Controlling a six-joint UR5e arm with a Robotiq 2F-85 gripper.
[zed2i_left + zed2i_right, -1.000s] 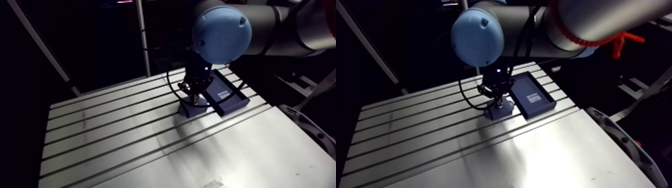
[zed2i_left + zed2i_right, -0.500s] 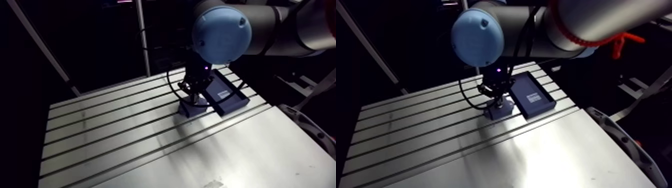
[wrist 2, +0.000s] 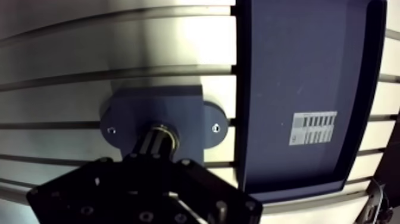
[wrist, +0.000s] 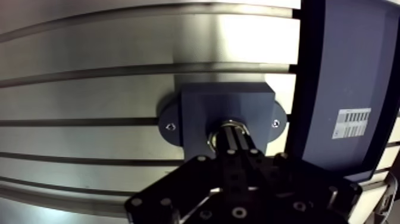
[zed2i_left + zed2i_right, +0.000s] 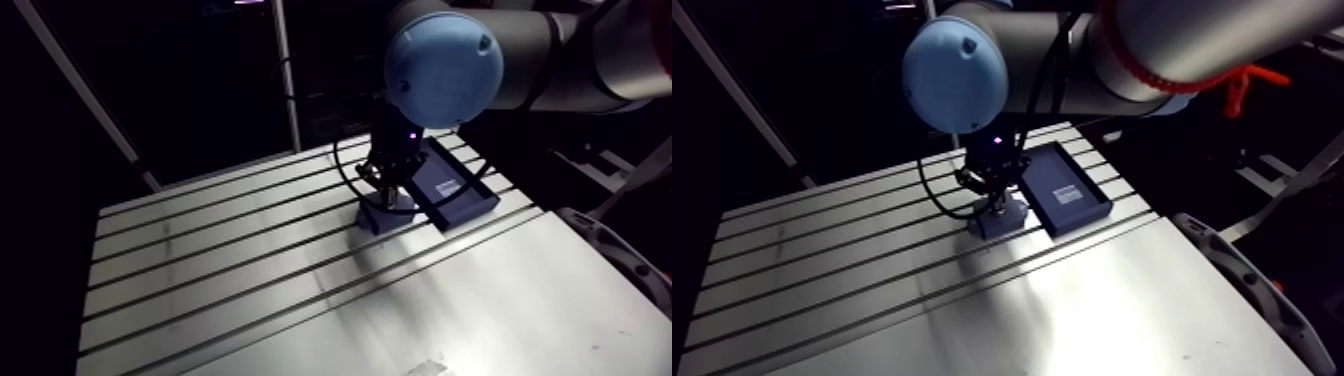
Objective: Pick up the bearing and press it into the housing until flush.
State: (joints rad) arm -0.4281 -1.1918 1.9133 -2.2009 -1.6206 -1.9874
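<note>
A blue-grey housing (image 4: 199, 107) with two screwed side ears sits on the slotted table (image 4: 89, 65). The metal ring of the bearing (image 4: 219, 128) shows in the housing's central bore. My gripper (image 4: 233, 138) stands straight over it, fingers shut together, with the tips resting on the bearing's top; the ring peeks out around them. How deep the bearing sits is hidden by the fingers. The arm view has the gripper (image 5: 388, 190) down on the housing (image 5: 374, 220).
A dark blue tray (image 3: 303, 65) with a white label (image 3: 313, 127) lies right beside the housing, almost touching one ear. In the arm view the tray (image 5: 458, 192) is near the table's far right corner. Slots run across the table.
</note>
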